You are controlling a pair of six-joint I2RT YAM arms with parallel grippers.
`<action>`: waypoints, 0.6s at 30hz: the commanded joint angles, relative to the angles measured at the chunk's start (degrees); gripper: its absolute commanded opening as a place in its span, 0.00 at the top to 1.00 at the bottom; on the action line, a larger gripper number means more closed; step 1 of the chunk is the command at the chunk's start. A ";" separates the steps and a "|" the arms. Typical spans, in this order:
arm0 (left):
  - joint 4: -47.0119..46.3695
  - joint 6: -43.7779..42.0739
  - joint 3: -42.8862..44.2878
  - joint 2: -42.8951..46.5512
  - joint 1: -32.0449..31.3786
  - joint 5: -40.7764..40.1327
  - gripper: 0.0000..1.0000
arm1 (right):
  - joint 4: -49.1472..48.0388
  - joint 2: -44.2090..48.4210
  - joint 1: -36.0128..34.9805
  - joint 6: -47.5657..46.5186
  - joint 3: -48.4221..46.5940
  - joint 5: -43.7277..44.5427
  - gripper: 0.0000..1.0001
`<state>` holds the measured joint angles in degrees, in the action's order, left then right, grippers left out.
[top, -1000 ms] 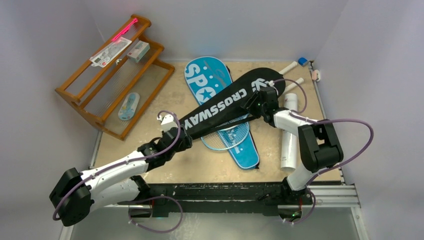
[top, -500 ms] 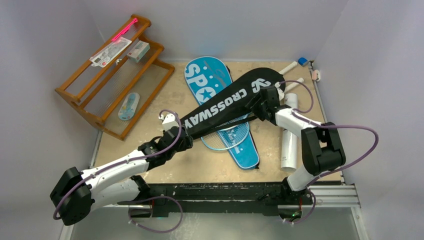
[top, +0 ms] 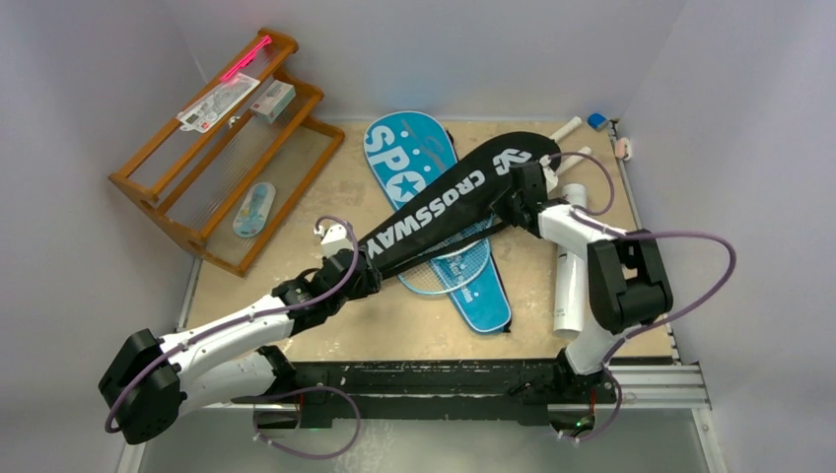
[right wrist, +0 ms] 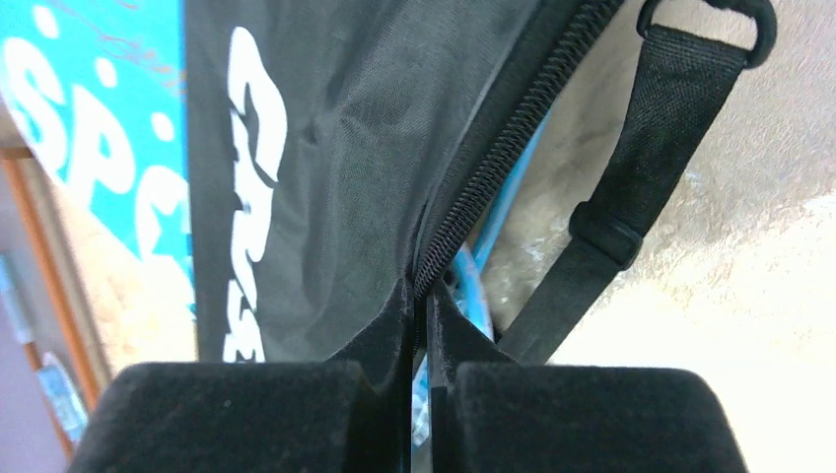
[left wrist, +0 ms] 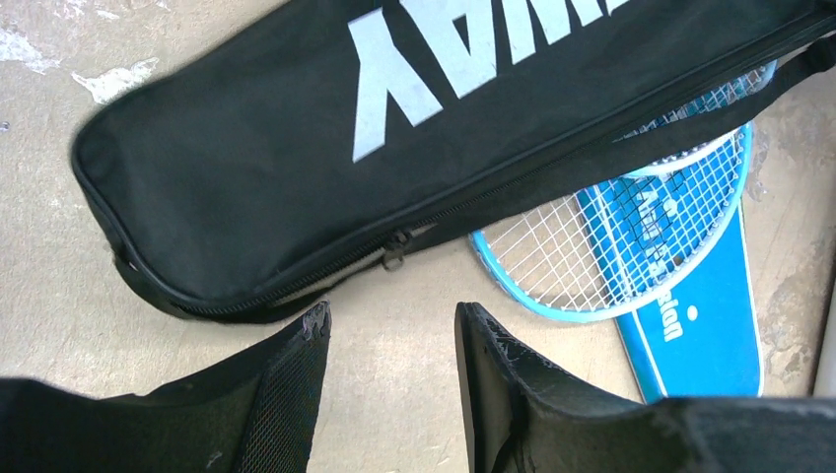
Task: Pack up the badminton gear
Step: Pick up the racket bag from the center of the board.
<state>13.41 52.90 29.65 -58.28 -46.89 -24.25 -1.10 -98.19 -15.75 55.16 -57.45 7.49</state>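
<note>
The right pincer (right wrist: 422, 296), spread a second ago, now pinches shut on the zip edge of the black cover (top: 444, 212). That cover lies on the desk (top: 394, 325) across the blue cover (top: 404, 158) and light-blue racket (left wrist: 611, 256); its contents I cannot tell. The left pincer (left wrist: 389, 325) gapes empty at its 7 o'clock end.

We see the left arm (top: 235, 327) and the right arm (top: 564, 223) in smooth white shells with blocky black joints, each trailing a thin purple cable (top: 733, 266) in loops. Their jaws are matte black, and the left pair's tips are ridged.
</note>
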 commanded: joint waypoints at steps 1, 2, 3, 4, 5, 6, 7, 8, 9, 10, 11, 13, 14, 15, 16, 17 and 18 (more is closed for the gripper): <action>-0.60 -0.41 1.84 -0.27 0.24 0.86 0.52 | -1.38 7.96 -0.25 -1.97 0.18 1.34 1.00; -0.87 -0.17 1.79 -0.50 0.23 1.21 0.52 | -0.12 8.95 -0.29 -2.17 -0.18 0.87 1.00; -1.11 0.02 1.74 -0.68 0.22 1.68 0.52 | 0.75 10.26 -0.28 -2.31 -0.40 0.39 1.00; -1.50 0.28 1.65 -0.87 0.22 2.12 0.52 | 1.49 11.25 -0.27 -2.59 -0.46 -0.06 1.00; -1.92 0.50 1.49 -1.07 0.22 2.62 0.53 | 2.11 12.26 -0.34 -2.76 -0.28 -0.58 1.00; -2.66 0.75 1.26 -1.12 0.21 3.28 0.52 | 2.23 13.24 -0.41 -2.79 -0.03 -1.04 1.00; -3.59 1.10 0.94 -1.11 0.22 4.36 0.52 | 2.11 14.03 -0.54 -2.87 0.30 -1.40 1.00; -4.72 1.43 0.71 -1.20 0.22 5.64 0.52 | 2.03 14.76 -0.68 -2.87 0.46 -1.68 1.00; -5.70 1.75 0.41 -1.24 0.16 7.39 0.53 | 1.93 15.31 -0.75 -2.81 0.77 -2.05 1.00; -6.70 2.14 0.26 -1.30 0.14 8.74 0.52 | 1.91 15.73 -0.82 -2.82 1.03 -2.18 1.00; -7.30 2.38 0.17 -1.45 0.02 9.56 0.52 | 1.76 16.11 -0.86 -2.82 1.29 -2.27 1.00; -7.05 2.89 0.54 -1.69 -0.12 9.60 0.52 | 1.27 16.55 -0.86 -2.70 1.86 -2.56 1.00; -6.44 3.09 0.81 -1.81 -0.14 9.02 0.52 | 1.27 16.65 -0.86 -2.70 2.16 -2.75 1.00; -5.48 3.30 1.22 -2.02 -0.16 8.10 0.53 | 1.20 16.78 -0.86 -2.64 2.29 -3.06 1.00; -4.46 3.48 1.62 -2.34 -0.18 7.25 0.53 | 1.24 16.87 -0.86 -2.48 2.46 -3.27 1.00; -3.58 3.66 2.03 -2.84 -0.13 6.71 0.53 | 1.27 17.01 -0.91 -2.36 2.63 -3.47 1.00; -2.83 3.82 2.48 -3.54 -0.14 6.38 0.53 | 0.62 17.14 -0.90 -2.27 2.88 -3.61 1.00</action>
<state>9.56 55.07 29.69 -60.27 -46.94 -17.06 1.10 -83.13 -16.19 53.25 -54.96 5.98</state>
